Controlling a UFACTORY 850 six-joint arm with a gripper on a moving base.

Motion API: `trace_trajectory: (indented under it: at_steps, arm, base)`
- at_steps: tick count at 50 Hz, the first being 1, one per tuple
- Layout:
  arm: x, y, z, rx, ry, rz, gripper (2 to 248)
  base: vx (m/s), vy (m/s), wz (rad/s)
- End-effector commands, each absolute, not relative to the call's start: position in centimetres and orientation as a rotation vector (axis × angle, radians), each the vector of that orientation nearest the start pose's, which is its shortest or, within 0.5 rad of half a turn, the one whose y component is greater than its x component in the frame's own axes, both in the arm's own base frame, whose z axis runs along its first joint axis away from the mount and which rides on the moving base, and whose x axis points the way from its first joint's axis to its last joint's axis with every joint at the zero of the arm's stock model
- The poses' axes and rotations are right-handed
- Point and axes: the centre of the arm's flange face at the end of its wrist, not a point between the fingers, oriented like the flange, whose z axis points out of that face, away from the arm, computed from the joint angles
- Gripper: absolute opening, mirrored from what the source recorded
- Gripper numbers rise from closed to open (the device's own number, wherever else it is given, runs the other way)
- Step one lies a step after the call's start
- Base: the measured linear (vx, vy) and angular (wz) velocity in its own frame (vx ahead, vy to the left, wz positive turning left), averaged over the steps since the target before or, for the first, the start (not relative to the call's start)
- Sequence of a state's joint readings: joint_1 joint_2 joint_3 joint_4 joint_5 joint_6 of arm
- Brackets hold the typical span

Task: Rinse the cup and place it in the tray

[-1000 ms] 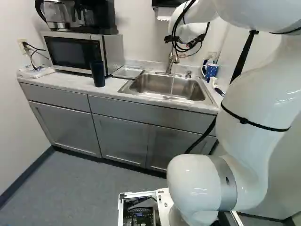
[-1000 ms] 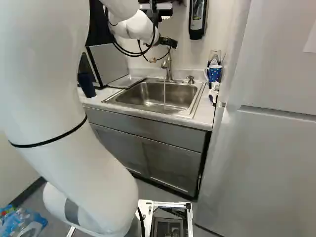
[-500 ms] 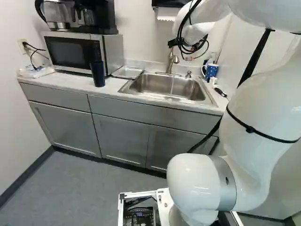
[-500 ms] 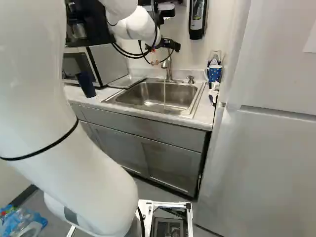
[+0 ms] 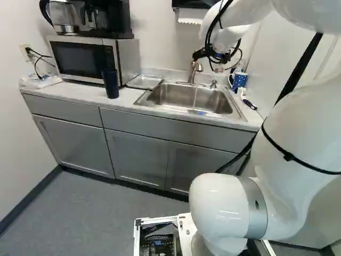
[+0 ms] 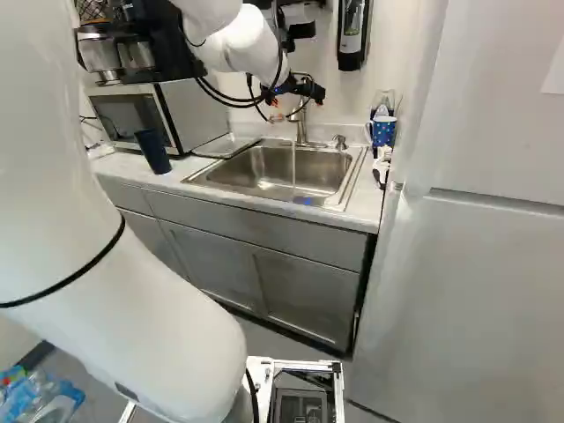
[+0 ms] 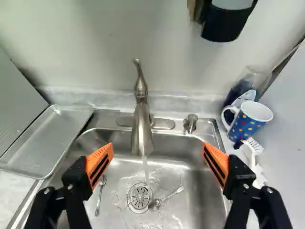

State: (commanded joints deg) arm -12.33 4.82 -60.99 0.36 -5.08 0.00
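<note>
- The arm (image 5: 293,144) has shifted, bringing the gripper (image 7: 157,147) slightly lower over the sink (image 7: 194,186); it is open and empty, so the cup still needs picking up.
- The dotted mug (image 7: 245,124), probably the cup meant, stands beside the sink's back right corner; the tray (image 7: 47,138) lies by its left edge.
- The dark tumbler's (image 5: 111,84) inside is hidden.

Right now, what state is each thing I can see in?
End effector: open, holding nothing
Faucet: running
Sink: wet, not filled
Utensils: lying in the sink
Dotted mug: upright
Dark cup: upright
Tray: lying flat
Microwave: shut
Cabinet doors: shut
</note>
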Motion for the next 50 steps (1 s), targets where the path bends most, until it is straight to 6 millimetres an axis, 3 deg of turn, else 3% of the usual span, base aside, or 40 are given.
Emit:
trace_trajectory:
  at_steps: [50]
  arm:
    - [45.6, -10.1, 64.7, -2.992, 0.335, -1.123, 247]
  base:
    - [0.0, 0.0, 0.0]
